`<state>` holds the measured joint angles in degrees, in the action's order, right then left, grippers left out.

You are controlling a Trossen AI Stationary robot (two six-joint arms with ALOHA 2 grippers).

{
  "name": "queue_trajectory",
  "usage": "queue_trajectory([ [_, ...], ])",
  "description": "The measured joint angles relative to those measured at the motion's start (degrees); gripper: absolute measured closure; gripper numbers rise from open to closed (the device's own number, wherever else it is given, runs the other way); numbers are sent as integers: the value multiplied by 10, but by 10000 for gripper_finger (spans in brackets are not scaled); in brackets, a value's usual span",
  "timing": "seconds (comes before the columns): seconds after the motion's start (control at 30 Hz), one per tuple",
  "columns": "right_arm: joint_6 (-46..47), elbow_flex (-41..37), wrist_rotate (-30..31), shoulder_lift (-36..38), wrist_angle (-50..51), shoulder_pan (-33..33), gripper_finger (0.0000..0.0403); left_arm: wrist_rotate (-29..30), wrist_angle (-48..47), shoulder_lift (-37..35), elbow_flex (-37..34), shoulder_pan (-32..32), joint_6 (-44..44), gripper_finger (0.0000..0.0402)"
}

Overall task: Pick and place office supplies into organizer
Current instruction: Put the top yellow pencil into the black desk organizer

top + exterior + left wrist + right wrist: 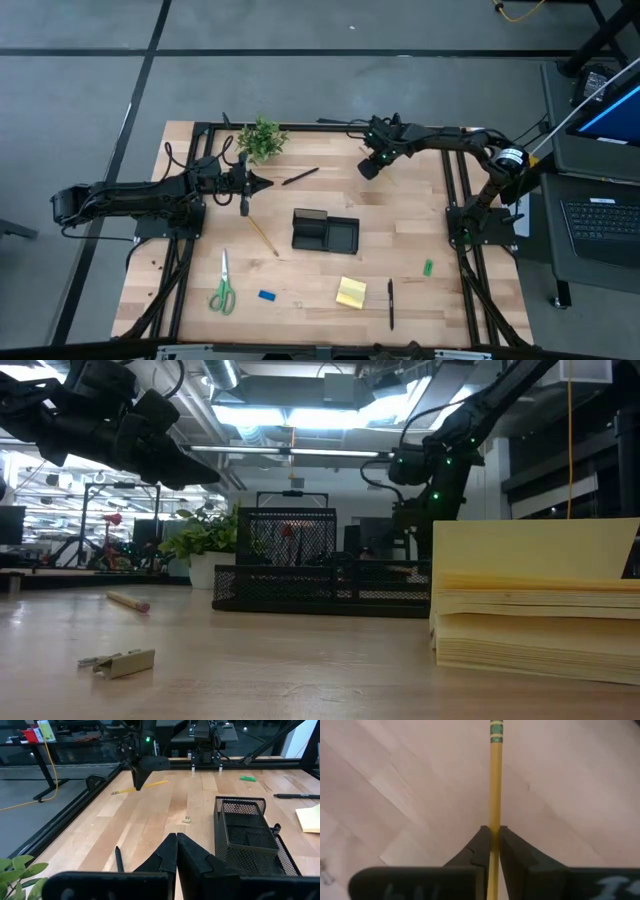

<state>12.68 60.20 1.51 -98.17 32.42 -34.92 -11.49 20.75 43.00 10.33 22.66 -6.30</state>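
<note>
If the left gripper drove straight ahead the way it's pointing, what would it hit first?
Probably bare table at first: the shut left gripper has open wood ahead. Farther along sits the right gripper holding a yellow pencil; depth is unclear.

**Both arms raised above the table, both grippers closed**

The left arm is stretched across the left side of the table, and its gripper (262,183) is held above the surface with the fingers (192,862) pressed together, nothing between them. The right arm is bent back from its base and extended toward the far middle; its gripper (368,166) is clamped on a pencil (494,795), held pointing downward.
</note>
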Motion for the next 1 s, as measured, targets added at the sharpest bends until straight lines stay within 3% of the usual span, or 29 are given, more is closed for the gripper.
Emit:
queue_trajectory([
  [0.27,-13,23,-60,0,1,5,379,0,0,0,0,0,0,394],
  [1.0,-62,131,-56,1,4,153,363,0,0,0,0,0,1,396],
])
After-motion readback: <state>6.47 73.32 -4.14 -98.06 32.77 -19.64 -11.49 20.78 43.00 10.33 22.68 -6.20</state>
